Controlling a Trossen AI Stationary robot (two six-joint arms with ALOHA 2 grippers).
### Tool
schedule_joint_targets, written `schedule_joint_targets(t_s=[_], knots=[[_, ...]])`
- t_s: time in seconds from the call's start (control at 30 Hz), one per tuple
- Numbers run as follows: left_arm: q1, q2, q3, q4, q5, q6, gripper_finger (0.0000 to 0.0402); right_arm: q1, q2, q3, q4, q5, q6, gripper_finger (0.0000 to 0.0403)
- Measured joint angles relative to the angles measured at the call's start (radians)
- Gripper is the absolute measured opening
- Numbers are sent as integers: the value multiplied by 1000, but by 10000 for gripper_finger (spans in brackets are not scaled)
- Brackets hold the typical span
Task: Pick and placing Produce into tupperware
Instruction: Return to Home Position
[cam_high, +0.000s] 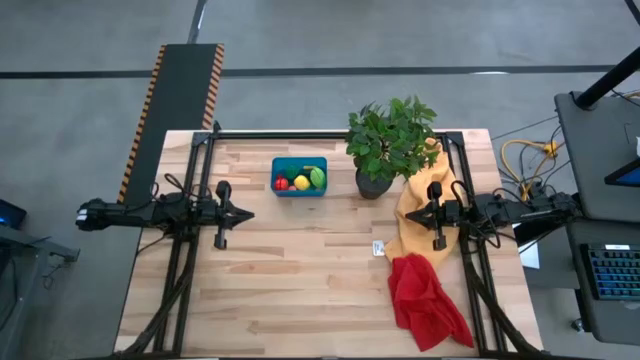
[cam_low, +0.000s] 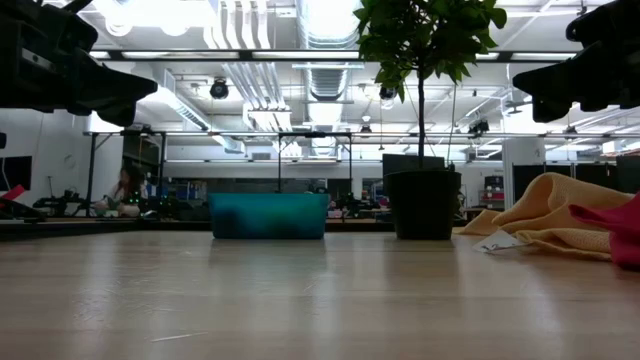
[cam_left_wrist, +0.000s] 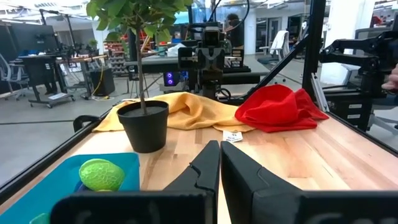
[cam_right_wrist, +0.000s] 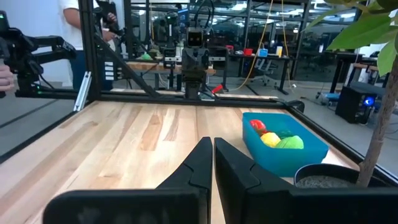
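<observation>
Produce (cam_high: 300, 181) (red, yellow and green pieces) lies in the teal box (cam_high: 295, 164) at the far middle of the table (cam_high: 300, 285). You have none loose on the wood, though the cloths (cam_high: 425, 300) could hide some. Your left gripper (cam_high: 246, 214) and right gripper (cam_high: 410, 213) are clenched and empty, well apart at either side. Packing looks finished.

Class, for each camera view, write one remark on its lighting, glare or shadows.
High view: even light, only soft shadows on the table. Low view: ceiling lamps glare from behind, leaving the potted plant a dark silhouette and the tupperware dim. Right wrist view: the produce shows brightly lit inside it.
</observation>
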Motion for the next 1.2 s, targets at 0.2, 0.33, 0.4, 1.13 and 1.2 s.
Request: schedule_joint_targets(t_s=[0.2, 0.33, 0.4, 1.13, 1.2], knots=[[0, 2, 0, 24, -2, 1, 0, 0, 0, 0, 0, 0, 20, 9], [0, 4, 0, 37, -2, 1, 0, 0, 0, 0, 0, -1, 127, 9], [0, 3, 0, 41, -2, 1, 0, 0, 0, 0, 0, -1, 166, 9], [0, 5, 0, 51, -1, 3, 0, 0, 0, 0, 0, -1, 191, 9], [0, 5, 0, 51, -1, 3, 0, 0, 0, 0, 0, -1, 191, 9]])
